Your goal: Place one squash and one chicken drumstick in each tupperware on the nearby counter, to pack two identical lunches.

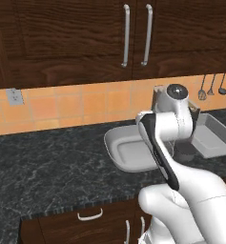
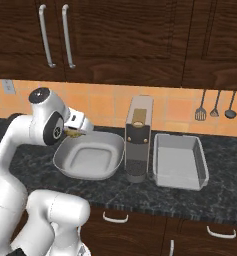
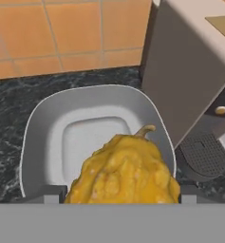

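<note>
**Jaws clamped on a knobbly yellow squash above the square white tub**

Jaws stand wide but are filled: in my hand view the gripper (image 3: 121, 195) has a lumpy yellow squash (image 3: 123, 173) wedged between its two fingers (image 3: 51, 193), one on each side of it, with the curled stem tip pointing up and away from the camera. I read that as a grip on the squash.

Directly beyond the squash lies the square white tub (image 3: 42, 128), shallow, with a flat inner floor. I can see nothing inside it. From my right base view the tub (image 2: 90, 157) sits on the dark marbled counter (image 2: 35, 155), nearer the tiled wall than the front edge, and a sliver of the squash (image 2: 75, 132) shows at the hand just over the tub's back left rim. I cannot tell whether squash and rim touch.

Just beside the tub on its right stands a tall grey coffee machine (image 2: 138, 140). Right of that, close to it, lies the grey rectangular tray (image 2: 180, 162), which looks bare inside.

My left base view shows the white arm (image 1: 164, 128) bent over the tub (image 1: 126, 152), hiding its right part; the tray (image 1: 212, 136) peeks out past the arm toward the counter's right end. Utensils (image 2: 215, 106) hang on the wall beyond.
</note>
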